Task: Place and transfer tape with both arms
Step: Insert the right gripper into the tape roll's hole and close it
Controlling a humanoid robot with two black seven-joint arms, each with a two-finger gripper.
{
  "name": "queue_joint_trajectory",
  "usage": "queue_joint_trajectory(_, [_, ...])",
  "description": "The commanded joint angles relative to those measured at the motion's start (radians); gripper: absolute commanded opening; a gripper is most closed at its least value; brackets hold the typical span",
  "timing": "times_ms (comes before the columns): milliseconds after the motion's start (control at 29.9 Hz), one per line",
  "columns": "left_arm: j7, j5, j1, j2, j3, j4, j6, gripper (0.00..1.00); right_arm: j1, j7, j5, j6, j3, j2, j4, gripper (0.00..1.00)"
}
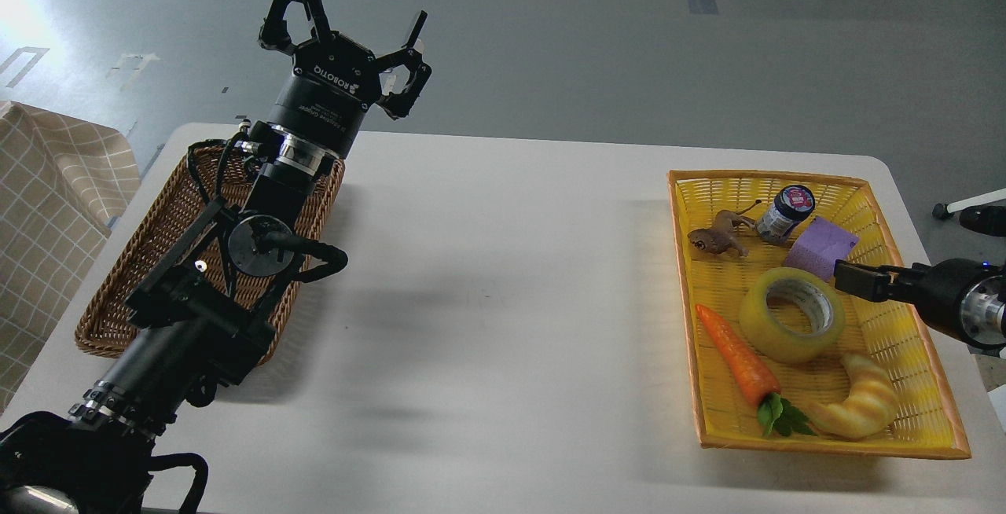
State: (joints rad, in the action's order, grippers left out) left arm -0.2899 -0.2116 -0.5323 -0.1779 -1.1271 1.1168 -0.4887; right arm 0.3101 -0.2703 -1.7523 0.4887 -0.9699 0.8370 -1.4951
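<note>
The wide roll of translucent yellow packing tape with a pale cardboard core (792,314) lies flat in the middle of the shallow yellow woven plastic tray (926,388) at the counter's (503,278) three o'clock side. At the roll's seven o'clock lies an orange toy carrot (736,361), at five o'clock a pale yellow croissant (860,398), at one o'clock a purple block (824,245). The right hand (857,280) reaches in just beside the roll's two o'clock edge; I cannot tell whether its fingers are spread. The left hand (355,34) is raised over the brown wicker basket (126,294) at nine o'clock, fingers spread wide and holding nothing.
</note>
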Motion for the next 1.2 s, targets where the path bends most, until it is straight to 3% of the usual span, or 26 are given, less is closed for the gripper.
queue_joint_trajectory(0, [0.000,0.000,0.000,0.000,0.000,0.000,0.000,0.98,0.026,0.000,-0.004,0.000,0.032,-0.022,0.018,0.98])
queue_joint_trajectory(401, [0.000,0.000,0.000,-0.003,-0.013,0.000,0.000,0.98,0.075,-0.001,-0.006,0.000,0.152,-0.022,0.024,0.93])
queue_joint_trajectory(1170, [0.000,0.000,0.002,-0.002,-0.013,-0.003,0.000,0.98,0.078,-0.006,-0.004,0.000,0.177,-0.065,0.084,0.66])
